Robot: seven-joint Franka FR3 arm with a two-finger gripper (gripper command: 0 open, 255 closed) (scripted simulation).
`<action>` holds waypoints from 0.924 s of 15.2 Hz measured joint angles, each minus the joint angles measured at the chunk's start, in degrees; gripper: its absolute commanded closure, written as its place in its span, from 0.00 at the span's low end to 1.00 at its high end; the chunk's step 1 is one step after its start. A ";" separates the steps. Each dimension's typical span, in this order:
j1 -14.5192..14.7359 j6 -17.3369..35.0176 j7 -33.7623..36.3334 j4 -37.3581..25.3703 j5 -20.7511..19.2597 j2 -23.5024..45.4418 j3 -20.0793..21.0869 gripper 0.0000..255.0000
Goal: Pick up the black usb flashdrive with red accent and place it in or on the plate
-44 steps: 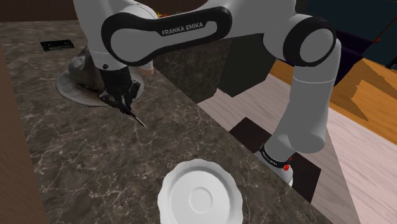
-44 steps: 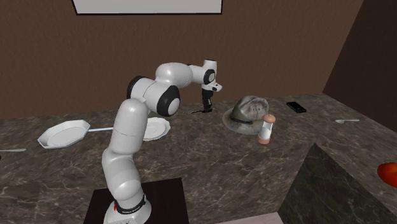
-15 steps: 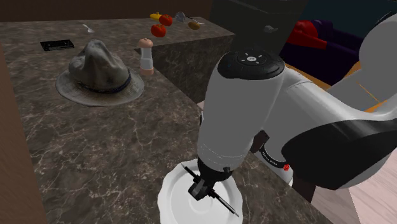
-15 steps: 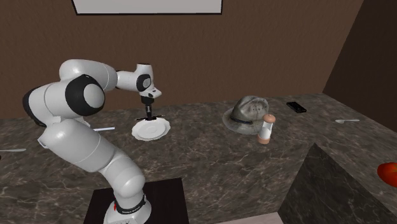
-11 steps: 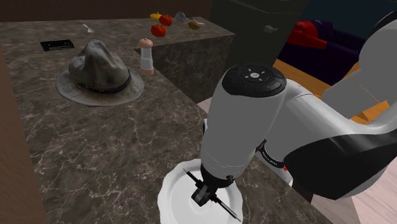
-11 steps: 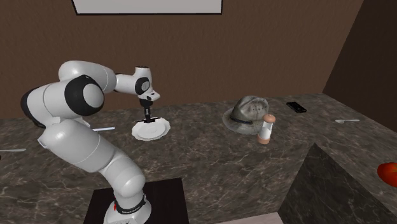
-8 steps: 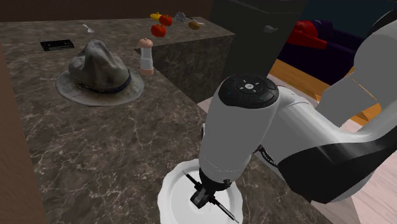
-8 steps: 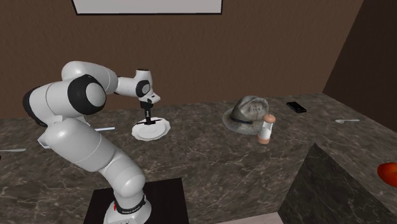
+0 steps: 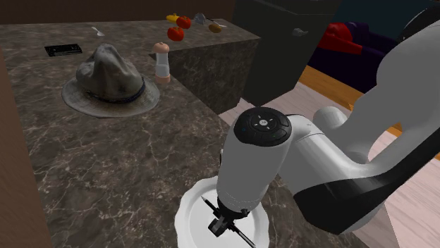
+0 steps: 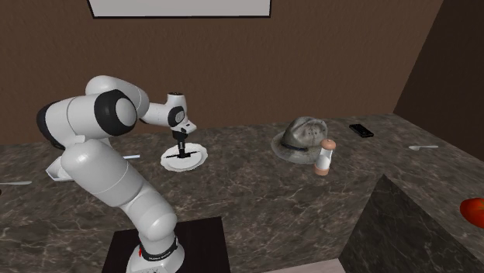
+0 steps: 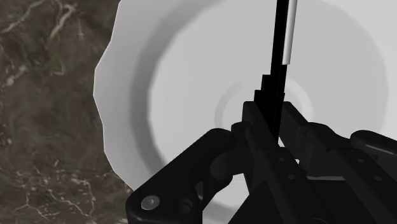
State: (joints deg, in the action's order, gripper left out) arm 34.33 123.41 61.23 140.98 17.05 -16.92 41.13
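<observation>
White Franka arm bent low over a dark marbled bench [image 9: 106, 162], seen from beside its stand. The black gripper [image 9: 224, 225] hangs right over a white scallop-rimmed plate [image 9: 185, 211], jaws pinching a thin black flashdrive [image 9: 209, 206] that pokes out both sides like a stick. In the wrist view the flashdrive [image 11: 280, 57] rises from the gripper [image 11: 270, 127] across the plate's [image 11: 111, 95] middle, w/ a pale grey strip near its far end; no red accent I can make out.

Progress, as I judge it: pick-up done, carry done, drive is inside the plate's outline. Left to do: let go, then lift away. Can't tell whether the drive's tip touches the plate yet. In the second exterior view the gripper [image 10: 180, 149] sits very low over the plate [image 10: 200, 161], so a drop from here looks short.

Edges & room: the plate lies near the bench edge on the stand's side, w/ floor beyond. The drive is long vs. the plate's well, so an end may ride up on the rim and could tip outward. Toward the shoulder view's upper left there's bare bench, then a grey brimmed hat [image 9: 109, 77] and a small shaker [image 9: 163, 62], both well apart from the plate. Straight up looks like the free way out.
</observation>
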 measured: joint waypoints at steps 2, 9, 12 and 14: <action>-0.07 0.44 0.08 0.14 -0.11 0.31 0.13 1.00; -0.07 0.60 0.11 0.22 -0.12 0.38 0.18 0.00; -0.07 0.60 0.11 0.22 -0.12 0.38 0.18 0.00; -0.09 -0.37 -0.04 -0.39 -0.10 -0.04 -0.12 0.00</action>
State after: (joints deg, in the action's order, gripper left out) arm 34.24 123.04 61.20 140.59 16.95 -16.96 41.01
